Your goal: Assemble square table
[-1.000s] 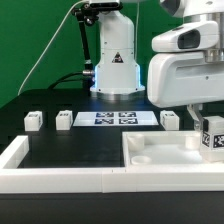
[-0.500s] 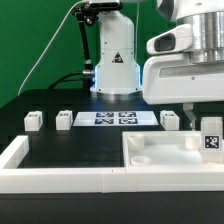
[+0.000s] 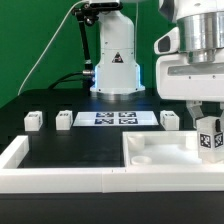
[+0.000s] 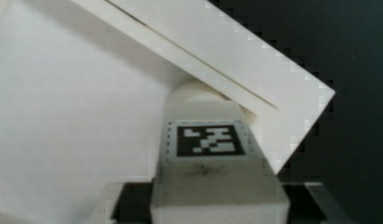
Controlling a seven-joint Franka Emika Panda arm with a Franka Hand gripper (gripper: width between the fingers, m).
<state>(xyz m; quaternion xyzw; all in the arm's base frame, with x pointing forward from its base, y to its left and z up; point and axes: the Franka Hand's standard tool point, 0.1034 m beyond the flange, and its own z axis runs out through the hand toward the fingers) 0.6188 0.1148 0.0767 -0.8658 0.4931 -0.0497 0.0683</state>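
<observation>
The gripper (image 4: 209,198), jaws partly closed, clamps a tagged white leg (image 4: 209,140) upright by a corner of the square table top (image 3: 160,150) at the exterior view's right, its fingers mostly cut off, leg-to-top contact unclear.

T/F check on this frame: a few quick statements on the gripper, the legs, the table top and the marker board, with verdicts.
1. The gripper is closed on a tagged leg. True.
2. The held leg hangs at the exterior view's left end of the scene. False: it is at the right, over the table top.
3. Three other legs stand loose on the dark surface. True.
4. The marker board lies inside the table top. False: it lies flat beyond it, between the loose legs.
</observation>
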